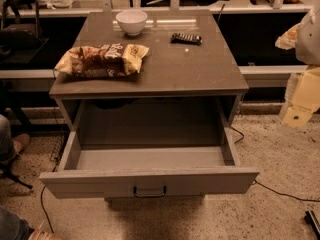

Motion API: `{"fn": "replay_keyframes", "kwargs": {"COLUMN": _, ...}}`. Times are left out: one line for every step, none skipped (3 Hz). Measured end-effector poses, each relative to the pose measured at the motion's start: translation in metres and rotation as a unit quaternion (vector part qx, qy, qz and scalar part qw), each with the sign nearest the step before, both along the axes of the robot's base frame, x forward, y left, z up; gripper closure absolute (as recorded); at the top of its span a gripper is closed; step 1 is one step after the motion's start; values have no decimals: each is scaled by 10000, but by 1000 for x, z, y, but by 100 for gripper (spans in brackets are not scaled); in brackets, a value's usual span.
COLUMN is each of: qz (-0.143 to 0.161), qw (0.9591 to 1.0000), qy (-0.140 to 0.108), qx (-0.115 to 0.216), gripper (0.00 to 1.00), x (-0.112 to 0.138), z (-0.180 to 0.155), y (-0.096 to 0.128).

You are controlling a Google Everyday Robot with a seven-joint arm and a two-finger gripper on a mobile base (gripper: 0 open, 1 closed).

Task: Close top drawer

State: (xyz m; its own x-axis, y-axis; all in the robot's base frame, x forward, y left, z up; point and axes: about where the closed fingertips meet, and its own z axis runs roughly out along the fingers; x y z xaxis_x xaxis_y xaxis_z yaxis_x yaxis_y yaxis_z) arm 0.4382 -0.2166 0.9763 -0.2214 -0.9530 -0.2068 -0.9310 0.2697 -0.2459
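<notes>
So here's where I'm at: the top drawer [150, 181] is pulled way out toward the camera, pretty much at full travel by the look of it, and there's nothing inside. The hand [297, 111] is up at the right edge of view, off to the side of the cabinet and well apart from the drawer front. It's spread wide open.

On handling, it looks like a stiff, flat-fronted box on slides, so I'd guess it rolls in easily with a steady shove and won't flex. No real need to grab the little dark handle [149, 191]. I'd just put the hand flat against the front panel near that handle, dead centre, and push straight in. Pushing off to one corner could rack a drawer this wide and make it bind.

The chip bag [102, 60], white bowl [131, 21] and a small dark gadget [186, 38] sit up on the worktop [200, 69], so a gentle close is smart.
</notes>
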Motion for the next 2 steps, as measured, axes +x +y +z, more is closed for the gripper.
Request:
{"fn": "replay_keyframes", "kwargs": {"qz": 0, "qw": 10000, "qy": 0, "qx": 0, "gripper": 0, "x": 0, "z": 0, "y": 0}}
{"fn": "replay_keyframes", "kwargs": {"qz": -80, "qw": 9996, "qy": 194, "qx": 178, "gripper": 0, "x": -1, "z": -14, "y": 1}}
